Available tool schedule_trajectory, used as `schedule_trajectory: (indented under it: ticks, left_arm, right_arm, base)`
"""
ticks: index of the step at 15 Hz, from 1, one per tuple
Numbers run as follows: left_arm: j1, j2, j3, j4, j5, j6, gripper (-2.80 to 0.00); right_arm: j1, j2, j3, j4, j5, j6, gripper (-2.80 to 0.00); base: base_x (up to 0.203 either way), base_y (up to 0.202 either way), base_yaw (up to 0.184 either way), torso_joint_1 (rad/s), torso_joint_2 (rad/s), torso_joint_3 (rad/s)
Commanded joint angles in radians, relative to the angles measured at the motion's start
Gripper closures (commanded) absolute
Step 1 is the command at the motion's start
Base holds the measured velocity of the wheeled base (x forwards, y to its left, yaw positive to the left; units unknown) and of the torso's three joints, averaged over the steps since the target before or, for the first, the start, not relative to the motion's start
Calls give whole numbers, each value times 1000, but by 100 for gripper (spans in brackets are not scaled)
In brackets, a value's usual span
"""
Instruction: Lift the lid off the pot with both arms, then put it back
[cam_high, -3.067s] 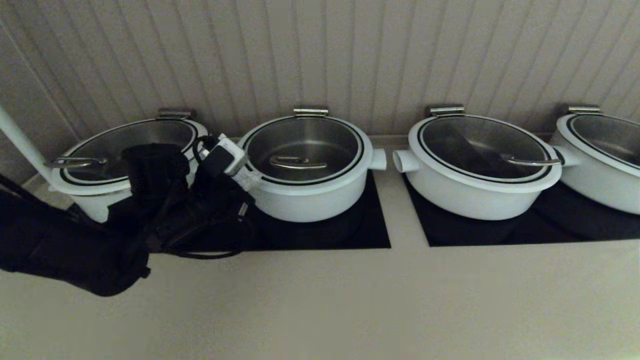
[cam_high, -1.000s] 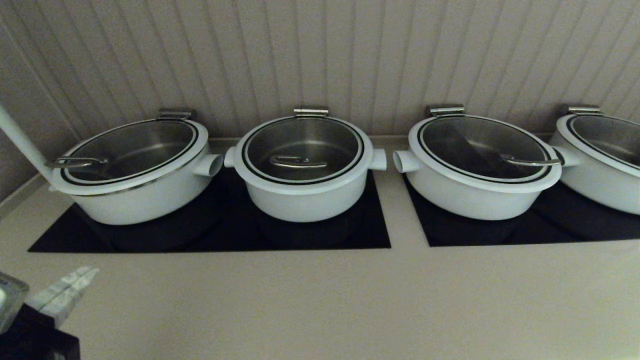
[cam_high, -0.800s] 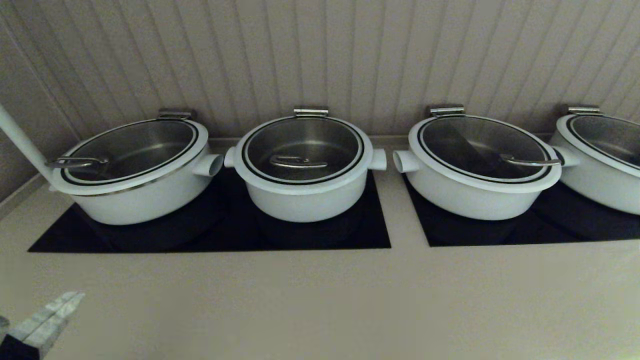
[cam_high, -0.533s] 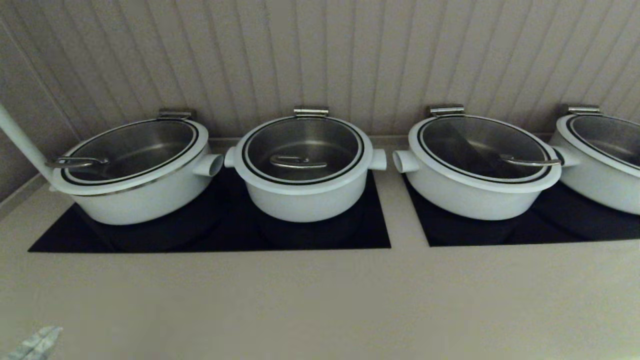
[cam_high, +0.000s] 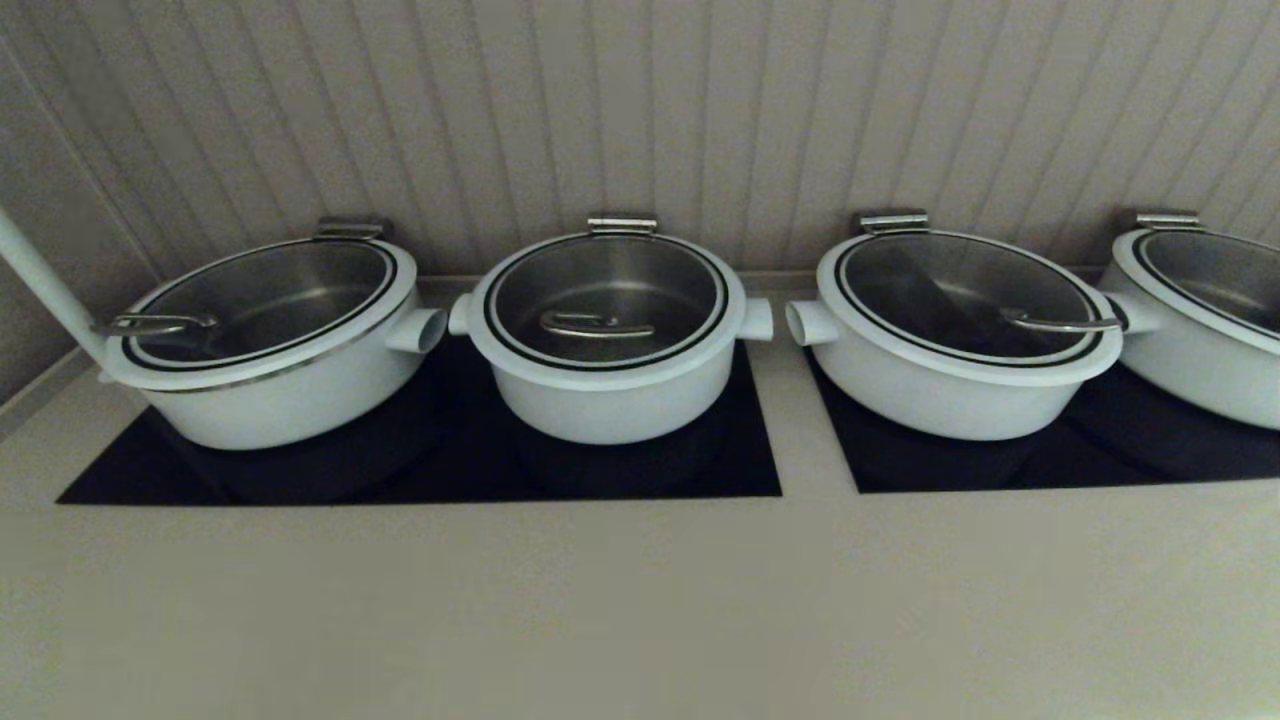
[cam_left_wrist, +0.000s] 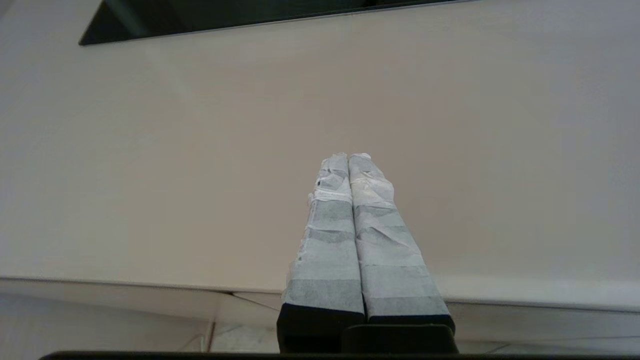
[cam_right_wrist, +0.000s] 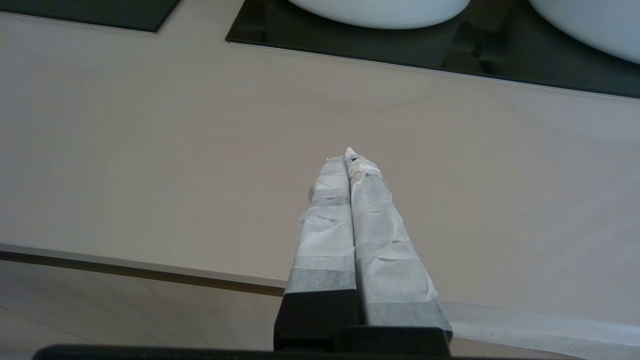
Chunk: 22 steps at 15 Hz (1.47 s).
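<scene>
The pot (cam_high: 610, 395) is the narrow, deep white one, second from the left on a black cooktop. The lid (cam_high: 606, 300) sits flat on it, with its curved steel handle (cam_high: 596, 325) at the centre. Neither arm shows in the head view. My left gripper (cam_left_wrist: 348, 157) is shut and empty above the beige counter near its front edge. My right gripper (cam_right_wrist: 347, 156) is shut and empty above the counter, in front of the right cooktop. Both grippers are well away from the pot.
Wider white pots with glass lids stand left (cam_high: 270, 340) and right (cam_high: 965, 335) of the pot, and another at the far right (cam_high: 1205, 310). Black cooktop panels (cam_high: 420, 470) lie under them. A ribbed wall (cam_high: 640, 110) rises just behind. The beige counter (cam_high: 640, 610) spreads in front.
My left arm, which was beside the pot's left stub three seconds ago, has drawn back towards the near left and dropped out of the head view. The lid and pots have not moved.
</scene>
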Motion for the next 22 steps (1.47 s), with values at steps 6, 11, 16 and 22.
schedule_trajectory:
  ticks: [6, 11, 16, 22]
  left_arm:
    - [-100, -146, 0, 0, -11, 10, 0]
    - [-107, -283, 0, 62, -39, -9, 0]
    - [-107, -283, 0, 63, -55, -23, 0]
    - [-111, -283, 0, 65, -45, -54, 0]
  right_arm:
    - [0, 1, 0, 0, 2, -1, 0]
    - [0, 1, 0, 0, 1, -1, 0]
    - [0, 0, 0, 0, 0, -1, 0]
    - [0, 1, 0, 0, 0, -1, 0]
  base:
    - [0, 0, 0, 0, 0, 0]
    - [0, 0, 0, 0, 0, 0]
    - [0, 0, 0, 0, 0, 0]
    - [0, 0, 0, 0, 0, 0]
